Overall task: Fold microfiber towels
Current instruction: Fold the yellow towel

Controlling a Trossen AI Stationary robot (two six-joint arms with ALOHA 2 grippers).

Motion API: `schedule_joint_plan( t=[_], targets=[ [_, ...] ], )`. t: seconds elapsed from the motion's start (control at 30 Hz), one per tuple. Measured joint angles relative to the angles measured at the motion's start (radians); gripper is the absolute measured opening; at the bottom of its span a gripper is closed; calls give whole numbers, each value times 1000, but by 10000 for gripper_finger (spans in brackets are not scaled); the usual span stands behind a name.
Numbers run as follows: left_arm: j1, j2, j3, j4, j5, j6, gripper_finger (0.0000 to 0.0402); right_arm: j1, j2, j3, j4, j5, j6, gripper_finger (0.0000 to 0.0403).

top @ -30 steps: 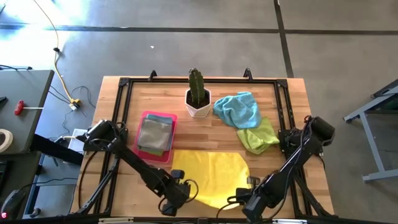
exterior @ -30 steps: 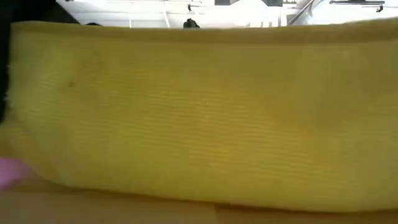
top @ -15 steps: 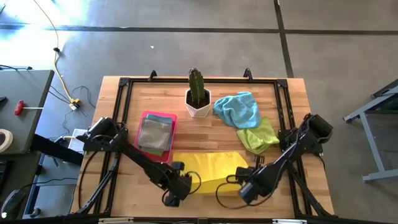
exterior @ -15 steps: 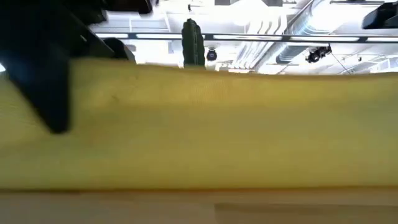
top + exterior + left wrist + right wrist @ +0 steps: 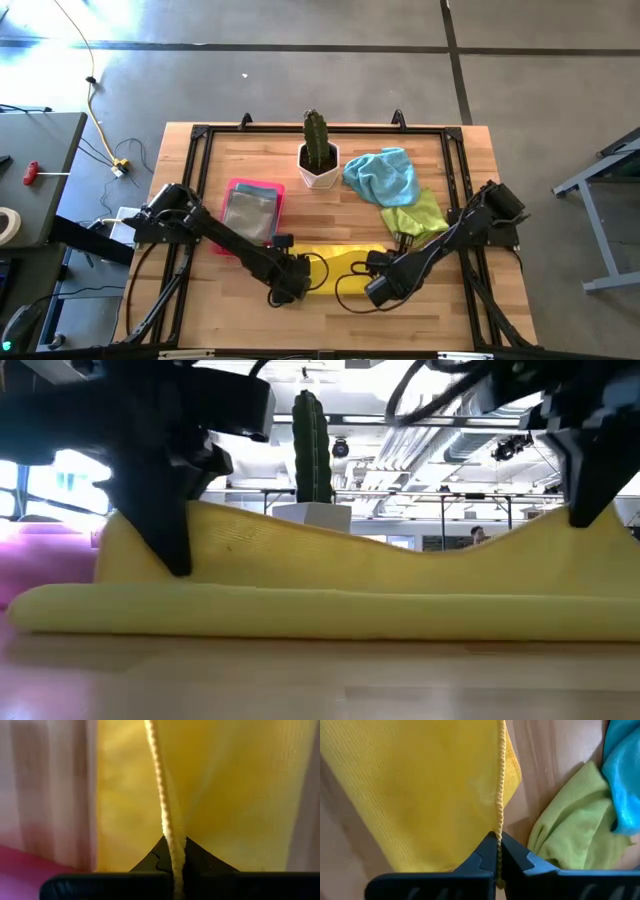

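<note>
High view: left gripper (image 5: 297,279) and right gripper (image 5: 378,287) each clamped on hem of soft yellow microfiber towel (image 5: 335,267), doubled over in table's near half. Beyond: crumpled lime green cloth (image 5: 415,217), light blue cloth (image 5: 384,175).

Yellow towel (image 5: 335,270): near edge now lifted and carried toward the table's far side; the broad sheet seen earlier is reduced to a narrow folded band.
Left gripper (image 5: 298,277): moved inward from the table's near edge, clamped on the towel's hem.
Right gripper (image 5: 375,283): moved inward likewise, clamped on the hem.
Low view: towel no longer fills the picture; cactus (image 5: 311,435) now uncovered.
</note>
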State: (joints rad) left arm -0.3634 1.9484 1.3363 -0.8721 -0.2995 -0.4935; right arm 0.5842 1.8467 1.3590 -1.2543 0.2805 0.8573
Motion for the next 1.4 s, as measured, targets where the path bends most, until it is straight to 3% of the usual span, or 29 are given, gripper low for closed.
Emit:
schedule_joint_plan(
  t=[0.43,0.9,1.0,1.23,1.4],
  targets=[
    [98,43,-15,-12,-36,59,0,-89,61,0,-54,26,-49,0],
    [104,43,-15,-67,-56,44,0,-96,78,0,-64,-2,-88,6],
    [104,43,-15,-67,-55,49,0,-96,78,0,-71,-2,-99,32],
    [104,43,-15,-67,-47,49,0,-88,49,0,-135,-2,-47,137],
    [104,43,12,-77,-47,51,0,-27,8,0,77,44,-76,155]
  ],
)
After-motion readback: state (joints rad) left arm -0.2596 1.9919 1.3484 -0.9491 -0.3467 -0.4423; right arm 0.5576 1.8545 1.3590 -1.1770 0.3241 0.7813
